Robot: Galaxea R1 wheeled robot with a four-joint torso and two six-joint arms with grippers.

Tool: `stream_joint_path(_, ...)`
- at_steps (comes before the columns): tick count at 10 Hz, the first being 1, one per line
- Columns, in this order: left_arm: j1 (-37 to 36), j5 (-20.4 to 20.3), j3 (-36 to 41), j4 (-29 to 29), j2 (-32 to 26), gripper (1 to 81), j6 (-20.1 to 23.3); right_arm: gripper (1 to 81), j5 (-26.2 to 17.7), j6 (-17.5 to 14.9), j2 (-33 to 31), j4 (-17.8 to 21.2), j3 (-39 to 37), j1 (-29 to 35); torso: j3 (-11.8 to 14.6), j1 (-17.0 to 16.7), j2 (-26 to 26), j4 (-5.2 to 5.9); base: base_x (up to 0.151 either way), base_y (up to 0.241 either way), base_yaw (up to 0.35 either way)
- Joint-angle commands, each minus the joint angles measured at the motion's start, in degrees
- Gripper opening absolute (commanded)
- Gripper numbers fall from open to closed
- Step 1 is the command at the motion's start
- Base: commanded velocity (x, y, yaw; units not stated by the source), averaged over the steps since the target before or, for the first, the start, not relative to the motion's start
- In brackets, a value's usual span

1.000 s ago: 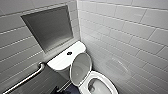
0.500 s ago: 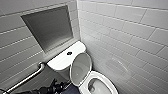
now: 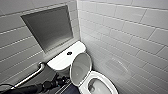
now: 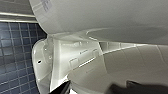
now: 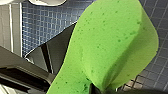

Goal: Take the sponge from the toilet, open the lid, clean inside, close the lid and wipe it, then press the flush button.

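right fingers pinch the sponge, ready for scrubbing since the lid is up. left gripper, wide open and empty.

Toilet in the corner, tank against the back wall below a niche, flush button on the tank top, lid raised between tank and bowl, grab rail left, sponge above floor tiles

Raised lid leaves bowl open; tiled wall stands close beside.
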Motion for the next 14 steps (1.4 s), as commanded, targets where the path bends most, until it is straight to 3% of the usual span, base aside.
stream_joint_path(1,-6.91,3.69,-1.12,-0.42,2.02,81.1,-0.2,1.0,-3.06,0.12,-2.21,-1.59,0.68,-1.24,0.0,0.0,0.0,0.0,0.0,0.0,0.0)
stream_joint_path(6,-2.61,4.57,7.93,2.65,4.05,81.1,0.68,1.0,-3.14,0.12,-2.04,-2.03,-0.9,0.96,0.0,0.0,0.0,0.0,0.0,0.0,0.0)
stream_joint_path(10,1.97,5.36,9.78,6.87,2.47,81.1,0.68,1.0,-3.76,0.29,6.65,-4.83,-15.66,-1.24,0.0,0.0,0.0,0.0,0.0,0.0,0.0)
stream_joint_path(12,3.11,7.9,9.78,8.71,0.1,81.1,0.68,1.0,-4.37,0.3,8.86,-5.19,-17.78,-3.43,0.0,0.0,0.0,0.0,0.0,0.0,0.0)
stream_joint_path(14,6.27,9.05,9.96,12.74,-2.45,81.1,0.76,1.0,-7.79,0.12,10.26,-5.37,-19.18,-4.4,0.0,0.0,0.0,0.0,0.0,0.0,0.0)
